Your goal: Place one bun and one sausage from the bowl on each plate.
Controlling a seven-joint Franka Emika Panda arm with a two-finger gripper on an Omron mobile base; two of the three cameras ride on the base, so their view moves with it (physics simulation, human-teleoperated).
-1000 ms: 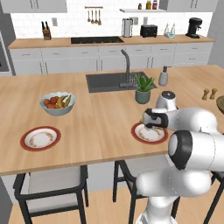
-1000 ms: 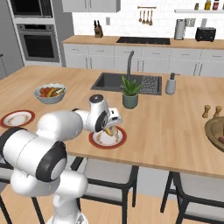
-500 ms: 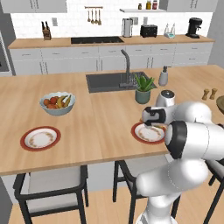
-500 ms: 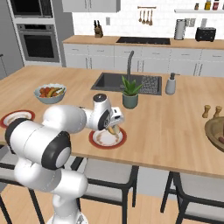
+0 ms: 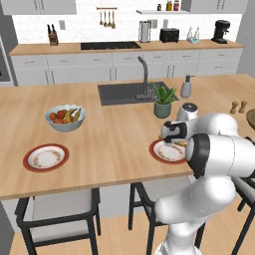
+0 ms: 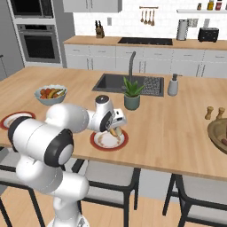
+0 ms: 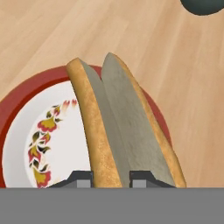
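We see the gripper clamped on one half of the split bun — its tips pinch the near end of the left half, so the bun hangs lengthwise away from the hand, cut faces showing. It is held over the near plate, the red-rimmed one with the flower pattern, reaching from about 6 o'clock up to 12 in the hand view. We cannot tell whether the bun touches the plate or hangs just above it. We judge it is held this low and centred so it can be let go onto the plate without rolling off onto the worktop.

In the right base view the gripper sits over that same plate, at 6 o'clock from the potted plant. The bowl lies well apart at the 3 o'clock edge — the sausages would come from there. The second plate waits bare at 9 o'clock in the left base view, near the fruit bowl.

So we judge this is the bun drop for the first plate; most of the task is left.
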